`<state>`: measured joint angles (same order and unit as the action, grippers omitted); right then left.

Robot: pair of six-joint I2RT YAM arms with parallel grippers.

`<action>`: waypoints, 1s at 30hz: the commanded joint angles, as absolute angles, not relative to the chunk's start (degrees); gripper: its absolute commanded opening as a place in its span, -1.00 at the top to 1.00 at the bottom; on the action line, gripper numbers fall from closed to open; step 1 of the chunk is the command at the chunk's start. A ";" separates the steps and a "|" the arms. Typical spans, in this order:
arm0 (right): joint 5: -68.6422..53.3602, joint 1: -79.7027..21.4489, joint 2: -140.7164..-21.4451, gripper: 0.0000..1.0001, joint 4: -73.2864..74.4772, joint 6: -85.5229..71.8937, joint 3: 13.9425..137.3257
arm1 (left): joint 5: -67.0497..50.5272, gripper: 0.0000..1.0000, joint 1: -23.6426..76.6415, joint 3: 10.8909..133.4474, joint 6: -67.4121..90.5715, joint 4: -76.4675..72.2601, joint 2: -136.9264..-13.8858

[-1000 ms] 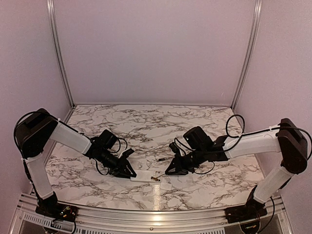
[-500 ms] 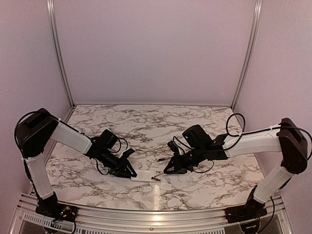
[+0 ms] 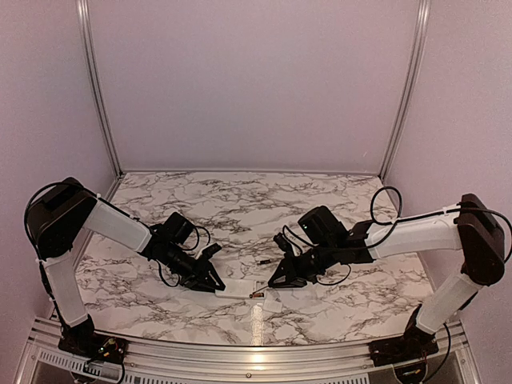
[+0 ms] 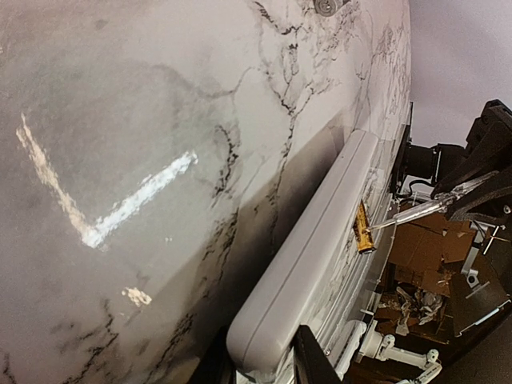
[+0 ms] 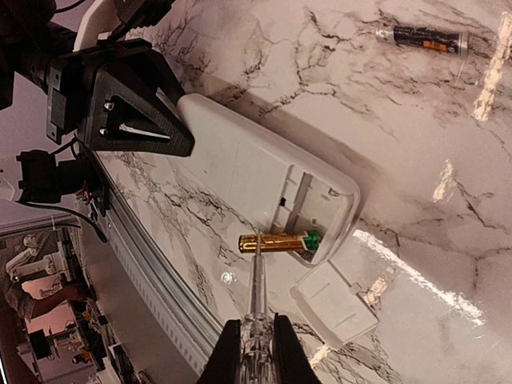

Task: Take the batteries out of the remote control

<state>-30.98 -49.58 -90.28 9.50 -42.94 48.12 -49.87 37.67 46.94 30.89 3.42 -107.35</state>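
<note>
While against one remote control (image 5: 240, 160), one battery (image 5: 272, 242); another battery (image 5: 422, 37) apart.

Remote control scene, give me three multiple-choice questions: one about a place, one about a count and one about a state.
1. Where is the loose battery? A on the table, apart from the remote; B inside the remote; C on top of the remote.
2. Battery count in the right wrist view? A one; B two; C four.
3. The right hand is: A open, empty; B shut on the tool; C shut on a battery.
Answers: A, it lies on bare marble away from the remote. B, the loose one plus a second battery at the remote's open recess. B, its fingers clamp the tool's clear handle.
</note>
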 commanded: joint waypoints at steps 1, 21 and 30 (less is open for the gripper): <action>-31.13 -50.36 -89.74 1.00 10.88 -41.84 49.55 | -29.79 1.00 38.41 43.86 31.85 14.16 -113.07; -30.00 -50.45 -88.16 1.00 11.78 -41.68 47.14 | -29.71 1.00 38.41 43.90 31.98 14.11 -112.94; -29.34 -50.41 -84.87 1.00 10.92 -42.71 42.78 | -29.53 1.00 38.41 43.73 31.64 14.34 -112.81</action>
